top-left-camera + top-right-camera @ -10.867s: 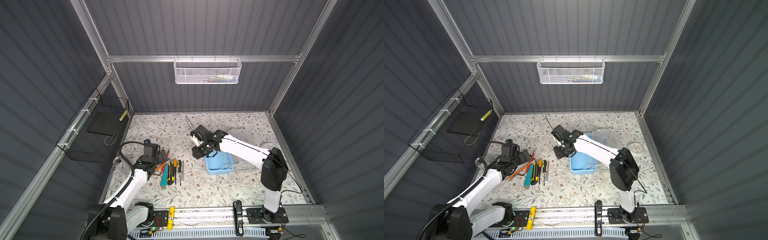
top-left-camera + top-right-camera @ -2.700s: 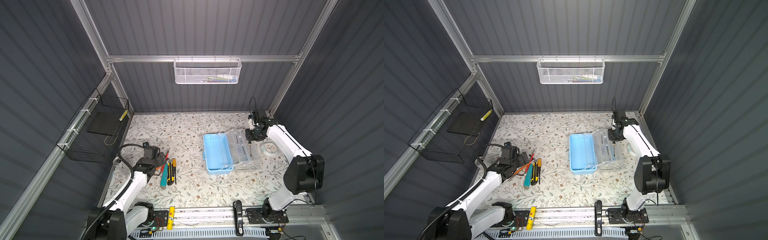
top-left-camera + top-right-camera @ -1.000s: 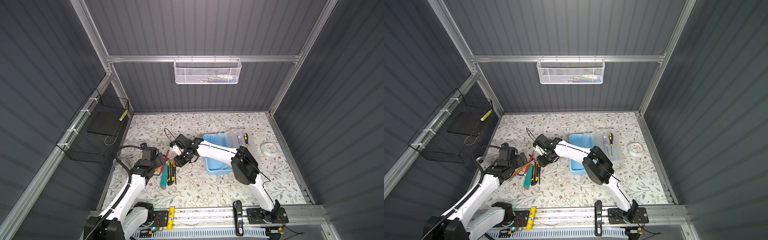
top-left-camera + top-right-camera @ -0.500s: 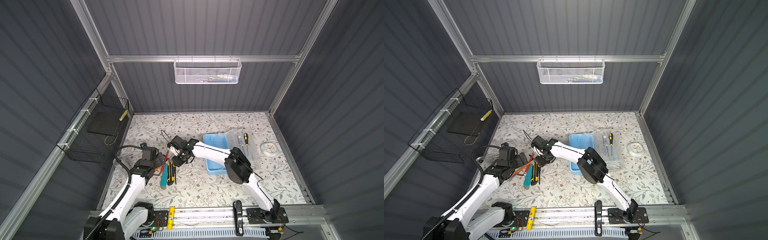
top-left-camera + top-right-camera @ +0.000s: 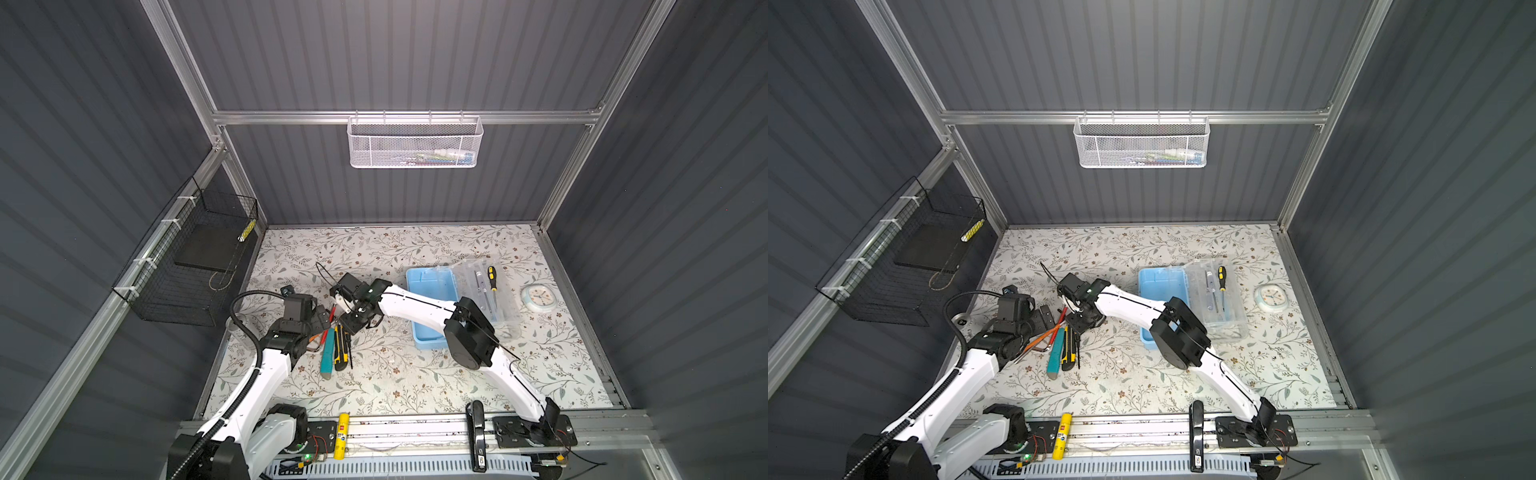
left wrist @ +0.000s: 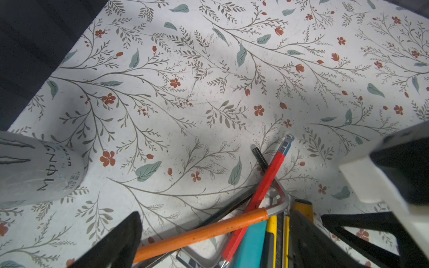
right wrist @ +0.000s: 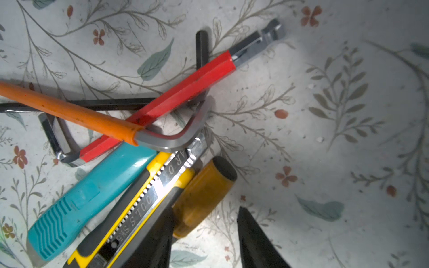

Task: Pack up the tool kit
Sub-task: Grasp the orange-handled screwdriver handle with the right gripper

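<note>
centre first, then clamp

top view: my right gripper [image 5: 352, 323] hovers over the loose tools [image 5: 332, 353], blue box [image 5: 432, 283] open, well apart. right wrist: jaws straddle the yellow-handled screwdriver [image 7: 202, 192], unclamped; i'd square up before closing. left wrist: left gripper [image 6: 216, 211] gapes empty.

You are looking into a robotics lab test cell: grey ribbed wall panels [image 5: 395, 54] on aluminium framing [image 5: 291, 117], white robot arms [image 5: 419, 307] bolted to a front rail [image 5: 415, 428], floral-papered tabletop [image 5: 415, 374], a hanging white mesh basket [image 5: 414, 145].
</note>
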Robot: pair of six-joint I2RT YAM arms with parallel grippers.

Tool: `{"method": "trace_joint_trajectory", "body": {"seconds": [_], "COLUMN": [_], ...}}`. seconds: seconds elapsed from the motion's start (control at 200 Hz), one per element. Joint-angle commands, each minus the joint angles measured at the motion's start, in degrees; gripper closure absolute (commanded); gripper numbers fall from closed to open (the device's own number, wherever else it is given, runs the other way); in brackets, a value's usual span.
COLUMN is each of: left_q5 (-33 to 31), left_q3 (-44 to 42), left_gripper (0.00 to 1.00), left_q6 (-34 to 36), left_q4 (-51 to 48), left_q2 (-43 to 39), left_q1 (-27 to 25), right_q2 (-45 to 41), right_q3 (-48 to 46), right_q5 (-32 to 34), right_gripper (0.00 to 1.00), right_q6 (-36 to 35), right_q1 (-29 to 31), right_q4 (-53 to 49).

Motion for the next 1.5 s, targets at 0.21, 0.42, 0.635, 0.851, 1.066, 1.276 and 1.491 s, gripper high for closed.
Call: {"method": "trace_joint_trajectory", "body": {"seconds": [0.21, 0.42, 0.635, 0.851, 1.066, 1.276, 1.491], "left_q5": [-1.6, -1.6, -1.8, -1.8, -1.7, -1.7, -1.6], "left_q3": [1.1, 1.2, 1.3, 1.4, 1.3, 1.1, 1.0], "left_gripper": [0.01, 0.01, 0.01, 0.01, 0.01, 0.01, 0.01], "left_q6": [1.3, 1.3, 1.3, 1.1, 1.1, 0.9, 1.1], "left_q4": [-1.7, -1.7, -1.8, -2.2, -2.6, -2.6, -2.5], "left_q2": [-1.6, -1.4, -1.3, -1.4, -2.0, -2.6, -2.7], "left_q1": [0.3, 0.3, 0.3, 0.3, 0.3, 0.3, 0.3], "right_q2": [-0.4, -7.8, -12.1, -10.3, -10.9, -13.9, -16.3], "right_q3": [-2.6, -8.8, -9.7, -7.7, -9.7, -13.8, -21.0], "right_q5": [8.2, 8.0, 2.6, 0.3, 0.4, -1.0, -8.0], "right_gripper": [0.54, 0.52, 0.49, 0.45, 0.44, 0.42, 0.40], "right_q6": [-4.5, -5.6, -1.5, 8.4, 11.5, 13.5, 16.1], "right_q1": [-0.3, -4.1, -5.0, -3.5, -2.7, -2.2, -2.3], "right_q4": [-5.2, -4.0, -2.7, -7.4, -14.3, -18.1, -14.7]}}
